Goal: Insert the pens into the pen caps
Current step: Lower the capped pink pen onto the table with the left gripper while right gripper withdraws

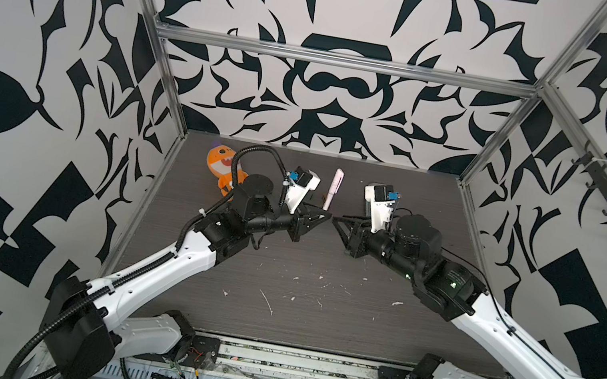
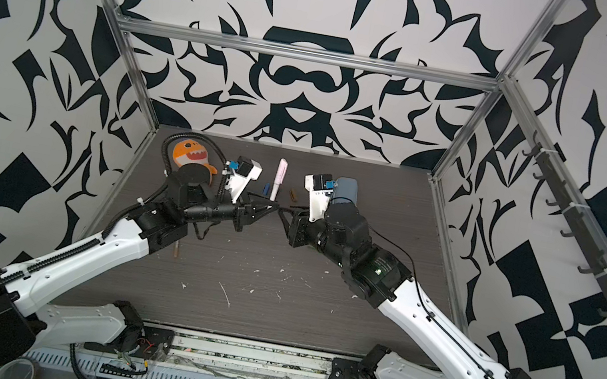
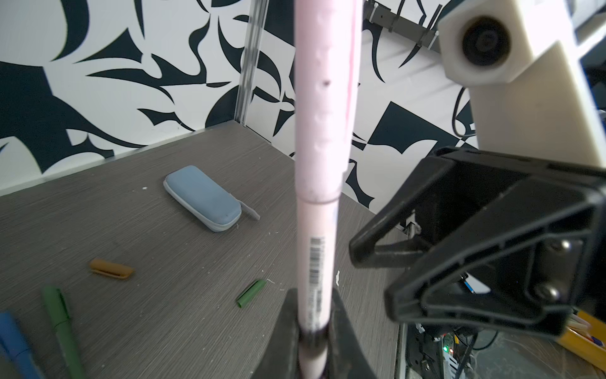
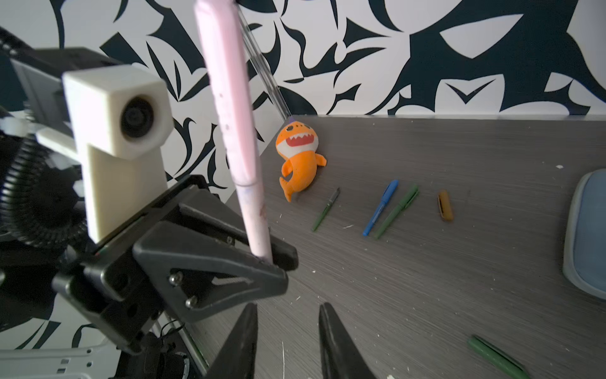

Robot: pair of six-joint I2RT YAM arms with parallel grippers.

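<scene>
Danger is a half-seated cap: left pincer [image 3: 313, 331] is clamped on the pink pen [image 3: 319, 236], held upright above the desk [image 3: 164, 262] with the pink cap [image 3: 323, 115] on top. Right pincer [image 4: 287, 308], parted and empty beside it, could knock it loose.

Black-and-white patterned walls [image 1: 351, 5] enclose a dark grey woodgrain table [image 1: 311, 327], framed by aluminium rails [image 1: 345, 61]
</scene>
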